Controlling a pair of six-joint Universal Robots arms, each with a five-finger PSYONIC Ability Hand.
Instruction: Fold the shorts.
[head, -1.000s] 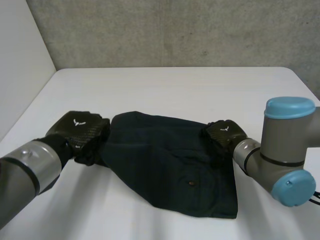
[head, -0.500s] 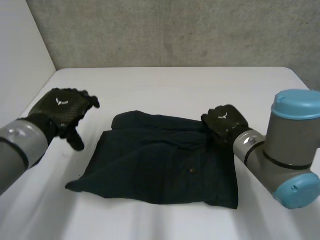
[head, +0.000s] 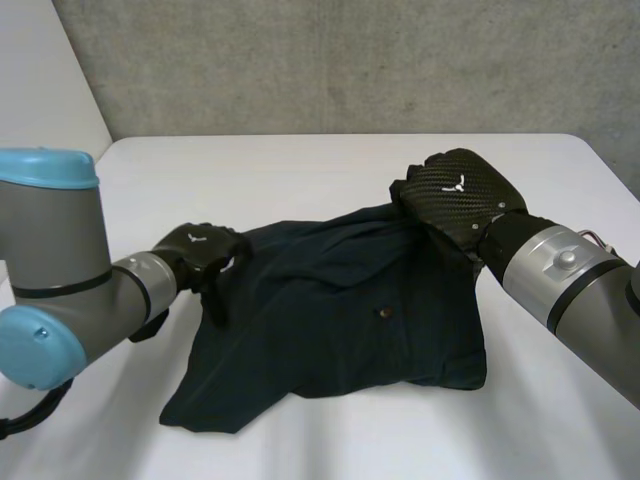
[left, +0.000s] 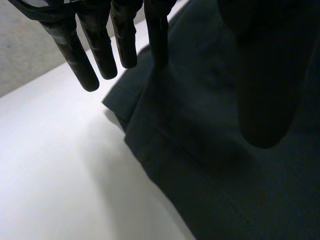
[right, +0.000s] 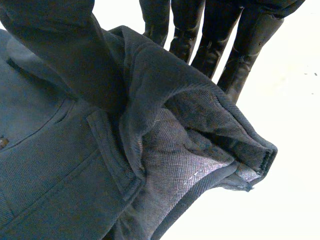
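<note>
Shorts (head: 340, 330) mid-table (head: 300, 170): dark, soft, limp cloth w/ thicker hems. Prob light, will sag, so grab at corners/hem. R hand (head: 455, 195) pinches far right corner, held up. L hand (head: 200, 250) at left edge, fingers straight, no grip.

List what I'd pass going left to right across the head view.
Going across: left arm → left hand, open → shorts → right hand, pinching their far right corner → right arm.
</note>
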